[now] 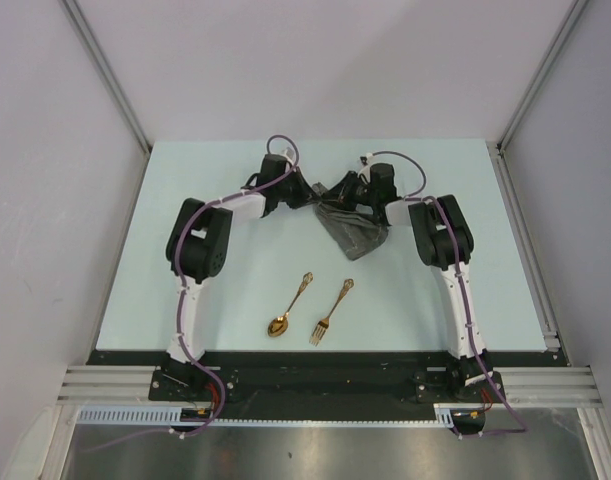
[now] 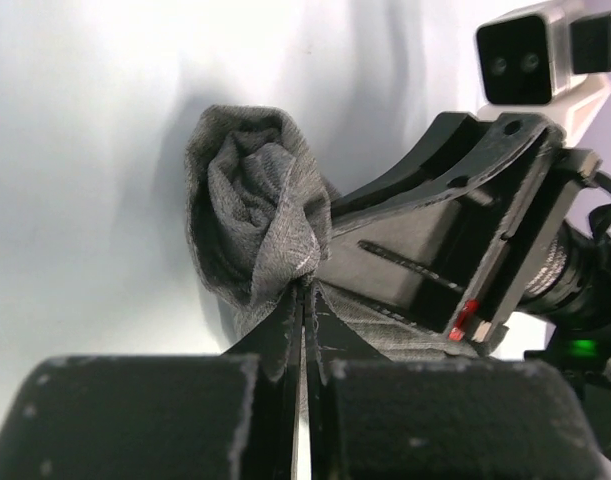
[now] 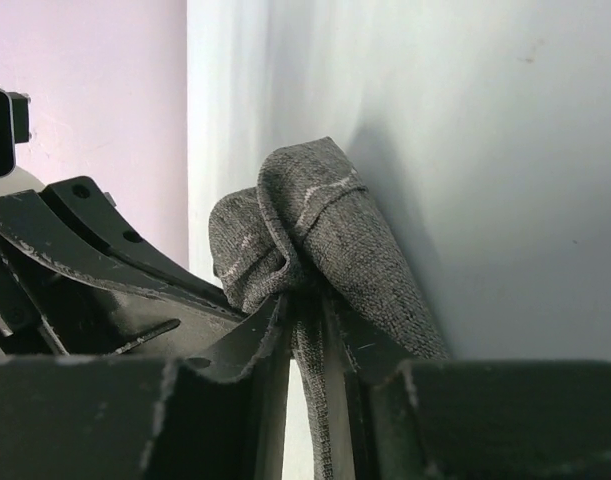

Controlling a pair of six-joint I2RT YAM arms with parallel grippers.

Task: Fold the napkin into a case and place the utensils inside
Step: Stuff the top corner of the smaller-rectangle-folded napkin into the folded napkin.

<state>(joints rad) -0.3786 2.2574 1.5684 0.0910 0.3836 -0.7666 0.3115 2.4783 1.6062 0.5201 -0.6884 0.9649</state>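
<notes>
The dark grey napkin (image 1: 351,228) hangs bunched between my two grippers at the middle far part of the table. My left gripper (image 1: 307,192) is shut on one edge of it; the cloth (image 2: 260,225) bulges past the fingertips. My right gripper (image 1: 347,196) is shut on another edge; the cloth (image 3: 315,235) folds over its fingertips. The two grippers are close together, and the right gripper's body shows in the left wrist view (image 2: 455,230). The gold spoon (image 1: 289,307) and gold fork (image 1: 331,312) lie side by side on the table near the front, apart from both grippers.
The pale table top (image 1: 235,290) is bordered by grey walls with metal frame posts (image 1: 105,70) at the far corners. A black rail (image 1: 315,358) runs along the near edge by the arm bases.
</notes>
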